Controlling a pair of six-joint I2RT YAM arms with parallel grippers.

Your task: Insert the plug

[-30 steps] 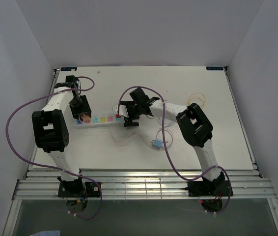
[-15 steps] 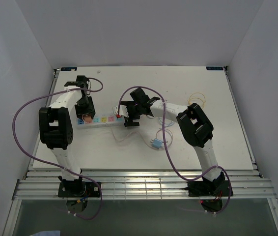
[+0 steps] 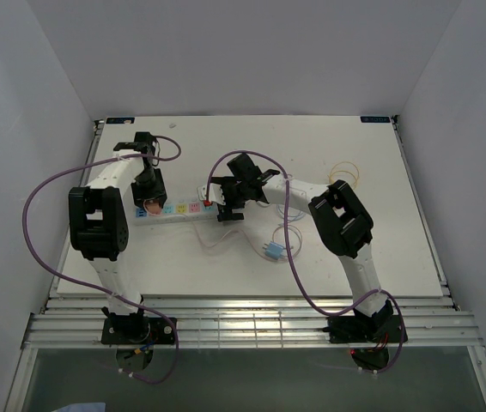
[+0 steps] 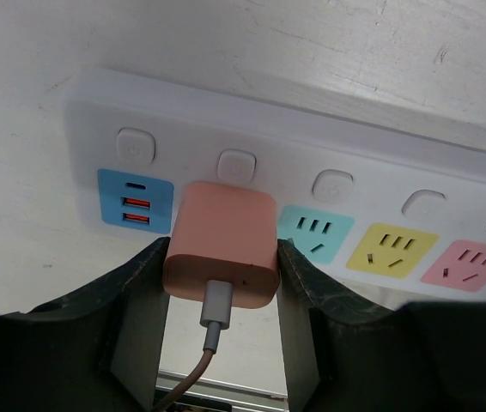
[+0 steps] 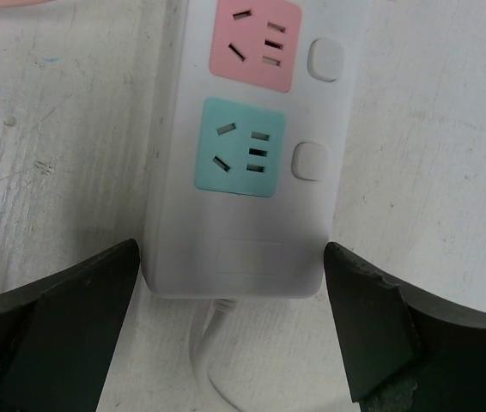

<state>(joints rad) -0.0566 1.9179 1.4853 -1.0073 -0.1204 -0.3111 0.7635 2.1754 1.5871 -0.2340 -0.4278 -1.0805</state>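
A white power strip point(image 3: 179, 209) with coloured sockets lies left of the table's middle. My left gripper point(image 3: 148, 204) is at its left end, shut on a pink plug point(image 4: 223, 236). In the left wrist view the gripper point(image 4: 221, 247) holds the plug by both sides. The plug sits on the strip point(image 4: 329, 146) between the blue USB panel point(image 4: 134, 198) and the teal socket point(image 4: 314, 233). A pink cable hangs from the plug. My right gripper point(image 3: 226, 206) is at the strip's right end. In the right wrist view the gripper point(image 5: 230, 249) has its fingers at both sides of the strip point(image 5: 252, 257).
The strip's white cord point(image 5: 204, 360) leaves its right end. A small blue connector point(image 3: 273, 250) with thin looped wires lies near the middle of the table. A thin wire coil point(image 3: 343, 174) lies further right. Purple arm cables arch over both arms.
Over the last second my left arm swung right above the strip's left end, then stayed still. The pink plug moved slightly right with it, and the right arm has not moved.
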